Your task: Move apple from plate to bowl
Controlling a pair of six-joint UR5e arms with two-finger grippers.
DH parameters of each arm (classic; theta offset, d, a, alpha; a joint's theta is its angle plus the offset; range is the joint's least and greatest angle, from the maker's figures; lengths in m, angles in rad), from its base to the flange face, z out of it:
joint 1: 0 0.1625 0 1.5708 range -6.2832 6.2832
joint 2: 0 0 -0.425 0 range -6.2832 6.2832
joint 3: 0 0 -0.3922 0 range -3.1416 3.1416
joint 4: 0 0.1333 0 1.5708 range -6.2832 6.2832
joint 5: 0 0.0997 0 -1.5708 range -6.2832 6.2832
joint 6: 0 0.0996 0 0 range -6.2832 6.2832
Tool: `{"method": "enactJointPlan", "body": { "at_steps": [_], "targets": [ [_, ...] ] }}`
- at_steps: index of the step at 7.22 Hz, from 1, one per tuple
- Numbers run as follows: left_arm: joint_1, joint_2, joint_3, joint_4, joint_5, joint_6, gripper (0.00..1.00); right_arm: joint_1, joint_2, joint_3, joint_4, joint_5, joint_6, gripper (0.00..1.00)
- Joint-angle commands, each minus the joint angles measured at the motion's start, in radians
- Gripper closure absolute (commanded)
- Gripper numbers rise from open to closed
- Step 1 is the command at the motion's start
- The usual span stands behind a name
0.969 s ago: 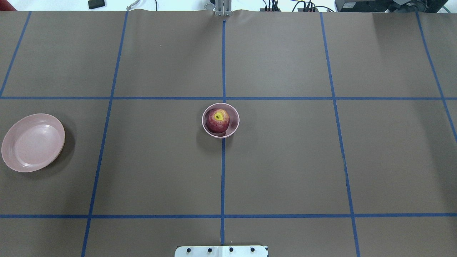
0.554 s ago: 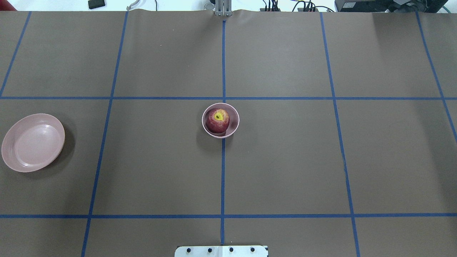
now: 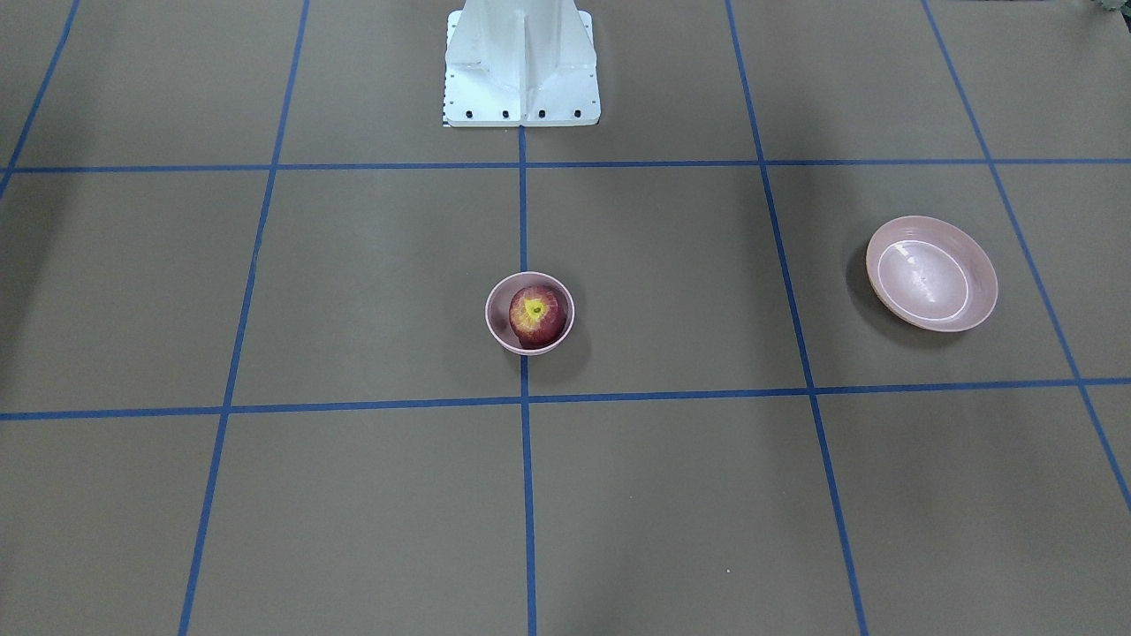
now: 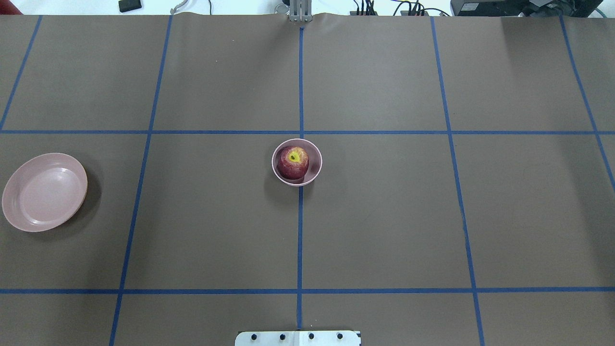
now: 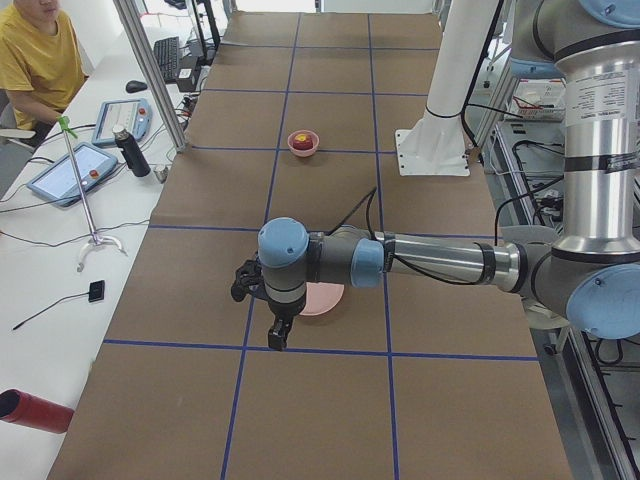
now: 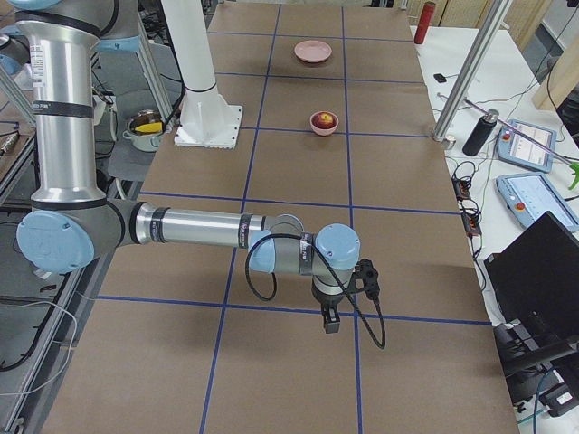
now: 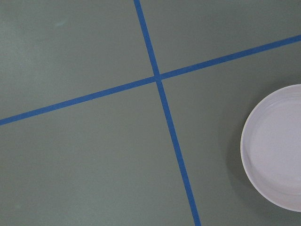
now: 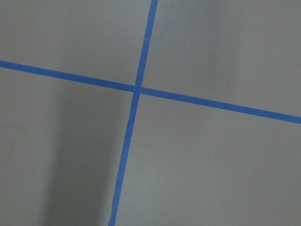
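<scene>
The dark red apple with its yellow-green stem patch sits inside the small deep pink bowl at the table's middle. It shows the same way in the front view, the apple in the bowl. The wide shallow pink plate lies bare at the table's left end. The left gripper hangs just beside the plate; the left wrist view shows the plate's edge. The right gripper hangs over bare table at the right end. I cannot tell if either is open or shut.
The table is covered in brown paper with blue tape grid lines. The robot's white base stands at the near middle edge. A person, tablets and a dark bottle are on the side bench beyond the far edge.
</scene>
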Motion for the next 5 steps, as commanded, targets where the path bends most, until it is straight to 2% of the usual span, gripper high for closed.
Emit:
{"method": "enactJointPlan", "body": {
  "at_steps": [1,5],
  "targets": [
    [0.000,0.000,-0.002,0.000,0.000,0.000,0.01,0.000,0.000,-0.004,0.000,0.002,0.000,0.00],
    [0.000,0.008,-0.003,0.000,0.000,0.000,0.01,0.000,0.000,-0.006,0.000,0.002,0.000,0.00]
  ]
}}
